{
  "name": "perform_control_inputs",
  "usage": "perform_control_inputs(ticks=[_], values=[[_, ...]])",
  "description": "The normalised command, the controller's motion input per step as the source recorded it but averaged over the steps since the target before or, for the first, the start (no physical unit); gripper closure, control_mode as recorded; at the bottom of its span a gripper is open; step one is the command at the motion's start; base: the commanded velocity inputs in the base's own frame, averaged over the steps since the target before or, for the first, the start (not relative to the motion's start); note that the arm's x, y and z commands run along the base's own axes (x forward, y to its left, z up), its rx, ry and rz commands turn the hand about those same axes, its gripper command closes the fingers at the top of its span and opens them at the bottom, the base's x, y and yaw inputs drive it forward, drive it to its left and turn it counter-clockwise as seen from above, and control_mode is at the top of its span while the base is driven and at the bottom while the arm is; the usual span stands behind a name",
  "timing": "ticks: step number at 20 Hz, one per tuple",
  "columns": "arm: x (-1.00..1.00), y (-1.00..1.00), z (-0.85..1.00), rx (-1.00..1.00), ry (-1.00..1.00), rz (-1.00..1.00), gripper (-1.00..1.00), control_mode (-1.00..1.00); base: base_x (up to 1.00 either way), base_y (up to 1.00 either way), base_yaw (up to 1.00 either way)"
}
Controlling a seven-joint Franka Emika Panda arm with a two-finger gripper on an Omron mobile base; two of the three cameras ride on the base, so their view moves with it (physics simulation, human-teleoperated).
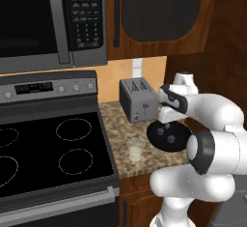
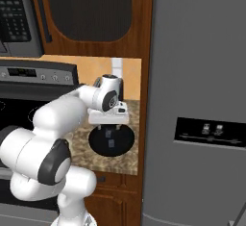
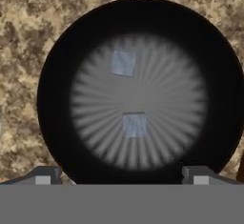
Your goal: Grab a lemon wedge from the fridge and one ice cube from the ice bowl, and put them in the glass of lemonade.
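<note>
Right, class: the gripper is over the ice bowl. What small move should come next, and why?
Probably straight down onto the nearer ice cube. The gripper hovers open above the ice bowl, its fingertips wide apart and holding nothing, and that cube lies about midway between them.

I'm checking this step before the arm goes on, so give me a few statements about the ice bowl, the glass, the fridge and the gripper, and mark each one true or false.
1. The gripper hangs above the ice bowl with its fingers spread. True.
2. The ice bowl holds two ice cubes. True.
3. The glass of lemonade stands on the stove. False: it stands on the granite counter, between the stove and the bowl.
4. The fridge doors are open. False: they are shut.
5. The toaster stands behind the bowl, against the wall. True.
6. The gripper holds a lemon wedge. False: nothing is between its fingers.
</note>
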Motion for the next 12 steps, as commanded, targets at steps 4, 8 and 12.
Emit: perform_control_inputs(ticks=[4, 8, 12], values=[[0.13, 0.02, -0.78, -0.02, -0.04, -0.04, -1.0, -1.0, 0.0, 0.0, 0.0], [0.01, -0.09, -0.75, -0.07, -0.04, -0.02, -1.0, -1.0, 0.0, 0.0, 0.0], [0.04, -0.05, -0.59, -0.05, -0.1, -0.02, -1.0, -1.0, 0.0, 0.0, 0.0]])
